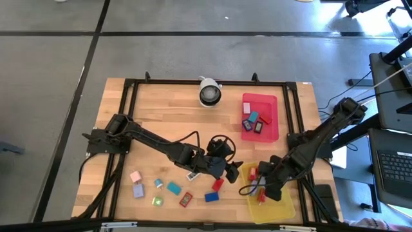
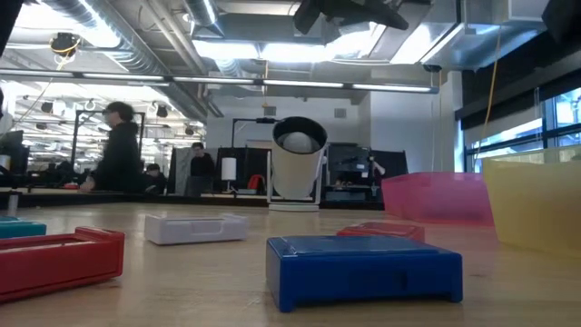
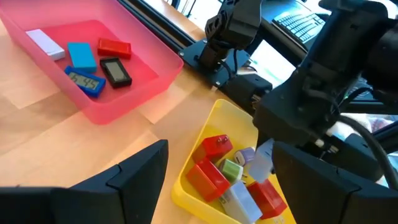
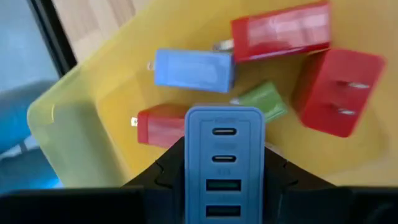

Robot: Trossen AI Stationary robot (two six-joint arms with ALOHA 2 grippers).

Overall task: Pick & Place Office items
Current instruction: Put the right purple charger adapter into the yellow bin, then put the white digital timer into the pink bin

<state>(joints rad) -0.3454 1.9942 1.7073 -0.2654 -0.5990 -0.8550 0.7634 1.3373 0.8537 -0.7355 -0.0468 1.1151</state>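
Right end effector (image 4: 225, 163) hangs over the yellow tray (image 1: 283, 209) at the tabletop's near right, clenched on a blue charger (image 4: 225, 143) held by its two flat sides; red, blue and green blocks already lie in the tray below it. Left end effector (image 1: 226, 169) sits mid-tabletop just left of the tray, released and empty, with loose blocks (image 1: 175, 187) scattered near left of it. Charger looks light, stiff, smooth plastic, likely slippery, so the flat side faces seem the best hold.
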